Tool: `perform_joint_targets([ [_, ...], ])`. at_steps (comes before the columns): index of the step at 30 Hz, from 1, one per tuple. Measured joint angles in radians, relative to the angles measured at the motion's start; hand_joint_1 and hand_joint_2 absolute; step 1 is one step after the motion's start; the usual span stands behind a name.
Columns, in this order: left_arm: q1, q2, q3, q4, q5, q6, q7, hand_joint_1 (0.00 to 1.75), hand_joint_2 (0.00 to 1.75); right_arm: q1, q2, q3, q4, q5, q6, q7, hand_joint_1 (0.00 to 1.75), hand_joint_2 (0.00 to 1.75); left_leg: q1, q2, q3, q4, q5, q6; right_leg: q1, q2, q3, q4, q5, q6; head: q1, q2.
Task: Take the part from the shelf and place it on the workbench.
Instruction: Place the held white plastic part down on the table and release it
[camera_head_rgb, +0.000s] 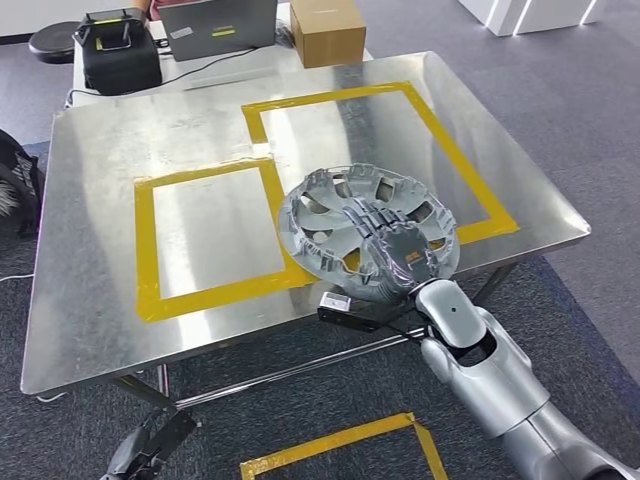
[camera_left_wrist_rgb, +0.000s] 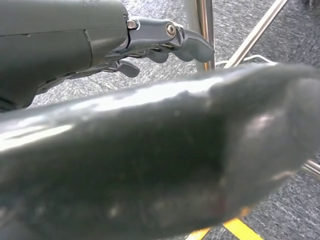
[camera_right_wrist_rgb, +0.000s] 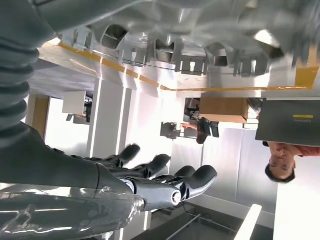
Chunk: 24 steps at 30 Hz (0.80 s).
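1. Hubcap (camera_head_rgb: 368, 230) at centre right of frame, lying over workbench (camera_head_rgb: 98, 200) front edge
2. Right hand (camera_head_rgb: 404, 262) seems over it, fingers straight
3. Left hand (camera_head_rgb: 147, 445) lower left, loosely open, empty

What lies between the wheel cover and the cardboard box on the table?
In the head view, bare metal tabletop crossed by yellow tape; nothing stands between wheel cover and cardboard box.
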Motion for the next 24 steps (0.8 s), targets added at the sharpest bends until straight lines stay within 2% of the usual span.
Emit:
perform_joint_targets([
  [1,0.001,0.000,0.000,0.000,0.000,0.000,0.000,0.00,0.00,0.002,0.000,0.000,0.000,0.000,0.000,0.000,0.00,0.00,-0.002,0.000,0.001,0.000,-0.001,0.002,0.001,0.000,-0.027,0.053,-0.014,-0.001,0.000,0.000],
  [2,0.002,0.000,0.000,0.000,0.001,0.000,0.000,0.00,0.00,0.003,0.000,0.000,0.000,0.000,0.000,0.000,0.00,0.00,-0.005,-0.001,0.002,0.000,-0.002,0.003,0.003,0.000,-0.037,0.068,-0.009,-0.003,0.000,0.000],
  [3,0.003,0.000,0.000,0.000,0.001,0.000,0.000,0.00,0.00,0.004,0.000,0.000,0.000,0.000,0.000,0.000,0.00,0.00,-0.006,-0.001,0.005,0.000,-0.003,0.004,0.006,0.000,-0.027,0.043,0.015,-0.007,0.000,0.000],
  [5,0.004,0.000,0.000,0.000,0.001,-0.001,0.000,0.00,0.00,0.002,0.000,0.000,0.000,0.000,0.000,0.000,0.00,0.00,-0.009,-0.002,0.011,0.000,-0.005,0.003,0.011,0.000,0.037,-0.092,0.082,-0.018,0.000,0.000],
  [6,0.004,0.000,0.000,0.000,0.002,-0.001,0.000,0.00,0.00,0.001,0.000,0.000,0.000,-0.001,0.000,0.000,0.00,0.00,-0.011,-0.003,0.012,0.002,-0.007,0.001,0.014,0.000,0.071,-0.157,0.105,-0.022,0.000,0.000],
  [7,0.004,0.000,0.000,0.000,0.002,-0.002,0.000,0.00,0.00,0.001,0.000,0.000,-0.001,-0.002,0.000,0.000,0.00,0.00,-0.013,-0.003,0.012,0.003,-0.008,-0.002,0.015,0.000,0.094,-0.199,0.115,-0.025,-0.001,0.000],
  [8,0.005,0.000,0.001,0.000,0.003,-0.002,0.000,0.00,0.00,0.001,0.000,0.000,-0.001,-0.002,0.000,0.000,0.00,0.00,-0.014,-0.003,0.011,0.003,-0.007,-0.006,0.017,0.001,0.103,-0.215,0.115,-0.028,-0.001,0.000],
  [11,0.008,0.000,0.001,0.000,0.006,-0.004,0.000,0.00,0.00,0.001,0.000,-0.001,-0.002,-0.004,0.000,0.000,0.00,0.00,-0.012,-0.002,0.007,0.008,-0.012,-0.020,0.015,0.002,0.108,-0.222,0.120,-0.039,-0.002,0.000],
  [13,0.008,0.000,0.001,0.000,0.006,-0.004,0.000,0.00,0.00,0.000,0.001,-0.002,-0.005,-0.005,0.000,0.000,0.00,0.00,-0.010,0.000,-0.019,0.067,-0.051,-0.033,0.008,0.001,0.111,-0.227,0.123,-0.047,-0.005,0.000],
  [15,0.009,0.000,0.001,0.000,0.007,-0.005,0.000,0.00,0.00,0.001,0.001,-0.001,-0.006,-0.005,0.000,0.000,0.00,0.00,-0.006,0.002,-0.081,0.197,-0.113,-0.044,0.005,0.000,0.111,-0.228,0.124,-0.050,-0.007,0.000],
  [16,0.011,0.001,0.001,0.000,0.007,-0.005,0.000,0.00,0.00,0.002,0.001,-0.001,-0.006,-0.005,0.000,0.000,0.00,0.00,-0.003,0.002,-0.112,0.257,-0.134,-0.048,0.004,0.000,0.111,-0.228,0.124,-0.050,-0.007,0.000],
  [17,0.012,0.001,0.001,0.000,0.007,-0.006,0.000,0.00,0.00,0.003,0.001,-0.001,-0.006,-0.005,0.000,0.000,0.00,0.00,0.000,0.003,-0.130,0.290,-0.139,-0.051,0.003,0.000,0.110,-0.228,0.124,-0.049,-0.007,0.000],
  [18,0.014,0.001,0.001,0.000,0.007,-0.006,0.000,0.00,0.00,0.003,0.001,-0.001,-0.006,-0.005,0.000,0.000,0.00,0.00,0.002,0.003,-0.130,0.286,-0.125,-0.053,0.001,-0.001,0.111,-0.228,0.124,-0.048,-0.007,0.000],
  [19,0.014,0.001,0.001,0.000,0.007,-0.006,0.000,0.00,0.00,0.003,0.002,-0.001,-0.006,-0.005,0.000,0.000,0.00,0.00,0.005,0.003,-0.109,0.244,-0.095,-0.055,-0.001,-0.001,0.111,-0.228,0.124,-0.046,-0.007,0.000],
  [21,0.013,0.001,0.002,0.000,0.007,-0.006,0.000,0.00,0.00,0.002,0.002,-0.001,-0.006,-0.006,0.000,0.000,0.00,0.00,0.010,0.005,-0.038,0.105,-0.031,-0.060,-0.002,0.001,0.111,-0.225,0.122,-0.035,-0.008,0.000],
  [22,0.013,0.001,0.003,0.000,0.007,-0.006,0.000,0.00,0.00,0.001,0.002,-0.001,-0.007,-0.006,0.000,0.000,0.00,0.00,0.012,0.004,-0.010,0.052,-0.015,-0.058,-0.001,0.002,0.110,-0.223,0.121,-0.028,-0.009,0.000],
  [24,0.012,0.000,0.005,0.000,0.007,-0.006,0.000,0.00,0.00,0.000,0.002,-0.002,-0.007,-0.006,0.000,0.000,0.00,0.00,0.011,0.001,0.010,0.008,-0.012,-0.048,0.001,0.004,0.107,-0.224,0.122,-0.015,-0.008,0.000],
])
